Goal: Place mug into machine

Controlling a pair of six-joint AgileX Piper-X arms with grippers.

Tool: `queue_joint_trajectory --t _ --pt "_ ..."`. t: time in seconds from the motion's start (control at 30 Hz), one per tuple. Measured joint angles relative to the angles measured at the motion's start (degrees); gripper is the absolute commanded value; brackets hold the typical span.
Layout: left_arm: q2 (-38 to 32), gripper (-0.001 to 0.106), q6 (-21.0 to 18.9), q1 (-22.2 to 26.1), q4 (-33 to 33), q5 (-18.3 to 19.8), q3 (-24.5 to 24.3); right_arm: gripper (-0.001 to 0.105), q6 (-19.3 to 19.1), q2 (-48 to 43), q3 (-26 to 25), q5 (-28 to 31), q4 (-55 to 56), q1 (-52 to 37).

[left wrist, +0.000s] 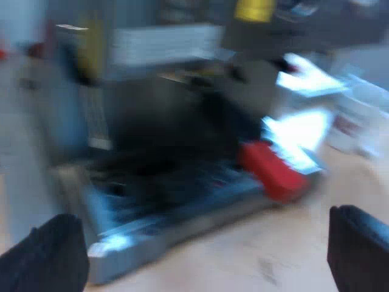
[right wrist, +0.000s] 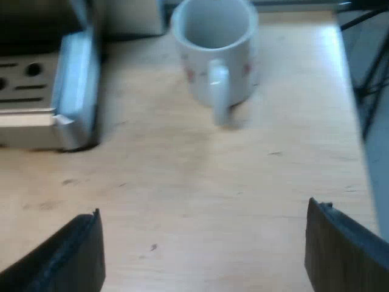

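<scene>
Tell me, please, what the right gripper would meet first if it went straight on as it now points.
Most likely the white mug, upright on the table with its handle facing the open right gripper; bare wood lies between them, though depth is hard to judge.
</scene>
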Motion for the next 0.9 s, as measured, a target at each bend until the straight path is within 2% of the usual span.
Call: queue_joint_trajectory --t 0.03,0.13,0.2,0.23,0.37,0.43,0.63,0.9 --pt "1.24 0.082 -0.02 -3.74 -0.18 0.99 0.00 0.070 0.00 1.53 -0.08 -0.80 0.00 0.24" --pt "4.43 0.082 1.23 -10.27 -0.95 3.84 0.00 0.070 0.00 5.11 -0.06 -1.85 0.15 0.50" --pt "5.04 0.082 2.11 -11.73 -1.15 4.15 0.12 0.070 0.00 6.37 -0.06 -1.93 0.15 0.50" --pt "6.71 0.082 3.64 -14.60 -1.74 4.87 0.51 0.070 0.00 6.57 -0.06 -1.90 0.15 0.50" --pt "8.23 0.082 5.96 -17.53 -2.81 4.98 1.41 0.070 0.00 10.27 -0.06 -1.98 -0.06 0.50" --pt "9.67 0.082 6.97 -21.65 -8.15 4.99 4.74 0.070 0.00 11.52 -0.06 -1.98 -0.49 0.50" --pt "9.85 0.082 7.07 -22.74 -13.64 5.06 9.40 0.070 0.00 12.05 -0.06 -1.98 -1.97 0.50" --pt "9.85 0.082 7.07 -22.87 -14.70 5.06 9.64 0.070 0.00 12.05 4.64 -1.98 -9.24 0.50"
